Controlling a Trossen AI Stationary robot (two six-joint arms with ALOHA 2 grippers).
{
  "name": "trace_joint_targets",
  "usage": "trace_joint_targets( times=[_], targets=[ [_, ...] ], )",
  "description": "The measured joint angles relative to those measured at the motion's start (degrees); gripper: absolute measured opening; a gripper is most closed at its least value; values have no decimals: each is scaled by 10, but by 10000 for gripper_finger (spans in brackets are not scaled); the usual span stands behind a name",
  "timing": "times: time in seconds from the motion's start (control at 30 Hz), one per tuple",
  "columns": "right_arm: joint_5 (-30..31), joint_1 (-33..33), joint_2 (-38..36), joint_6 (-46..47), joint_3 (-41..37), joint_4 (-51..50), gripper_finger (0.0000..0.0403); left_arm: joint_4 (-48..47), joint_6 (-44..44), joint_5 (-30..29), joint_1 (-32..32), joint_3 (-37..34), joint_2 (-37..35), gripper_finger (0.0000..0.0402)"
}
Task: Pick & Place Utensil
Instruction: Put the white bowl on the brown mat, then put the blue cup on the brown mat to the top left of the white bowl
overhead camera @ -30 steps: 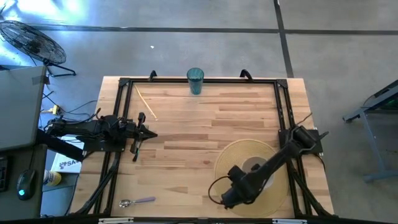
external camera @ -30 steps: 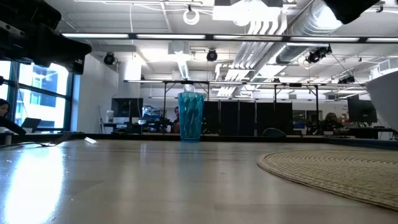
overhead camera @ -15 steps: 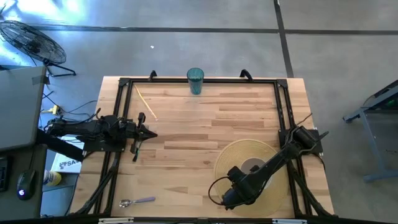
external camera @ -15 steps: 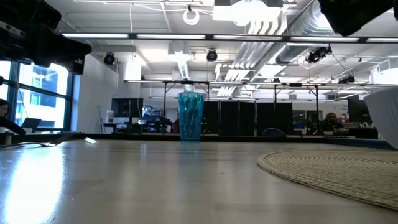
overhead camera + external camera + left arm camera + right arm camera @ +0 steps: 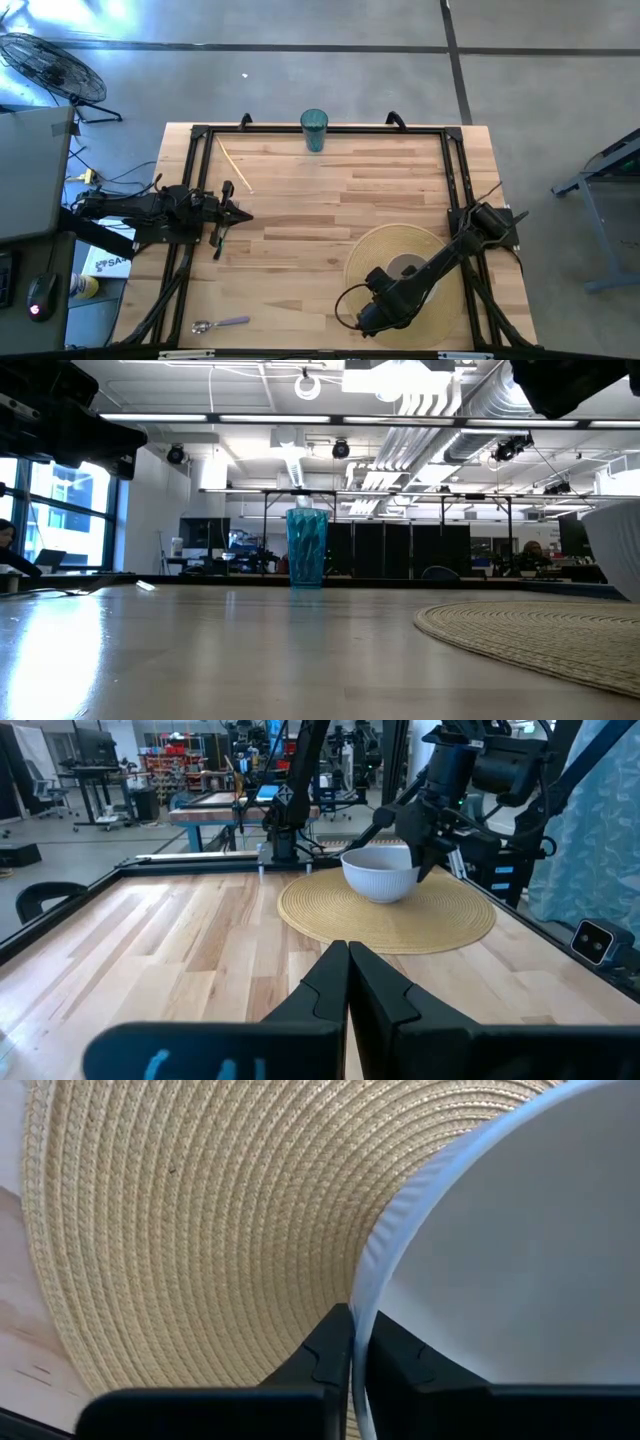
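Observation:
The utensil, a metal spoon (image 5: 220,324), lies flat on the table near its front left corner, far from both grippers. A white bowl (image 5: 380,872) is over the round woven placemat (image 5: 370,250) at the near right. My right gripper (image 5: 358,1342) points down and is shut on the bowl's rim. My left gripper (image 5: 348,970) stays shut and level at the table's left side, with nothing between its fingers. My right gripper pinches the bowl's rim (image 5: 360,1305), one finger inside the bowl and one outside. The fingers come from above, pointing down. The bowl stays upright, and its base looks down on the placemat (image 5: 400,915).
A teal cup (image 5: 314,130) stands at the middle of the far edge. A thin wooden stick (image 5: 234,165) lies at the far left. A black frame (image 5: 450,170) runs around the table. Bare wood lies between the placemat and the left arm.
My right gripper has sunk a little with the bowl, which stays upright and now sits lower over the placemat.

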Motion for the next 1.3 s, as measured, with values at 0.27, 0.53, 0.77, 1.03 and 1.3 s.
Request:
trace_joint_targets(
  times=[0.27,0.53,0.77,1.03,1.3],
  targets=[
    [-1,-1,0,-9,0,-3,61,0,0,0,0,0,0,1],
    [-6,-6,-23,-21,1,-2,109,0,0,0,0,0,0,1],
    [41,-10,-76,-27,1,14,134,0,0,0,0,0,0,1],
    [176,-33,-133,-131,1,68,145,0,0,0,0,0,0,1],
    [293,-64,-161,-240,1,110,147,0,0,0,0,0,0,1]
  ],
)
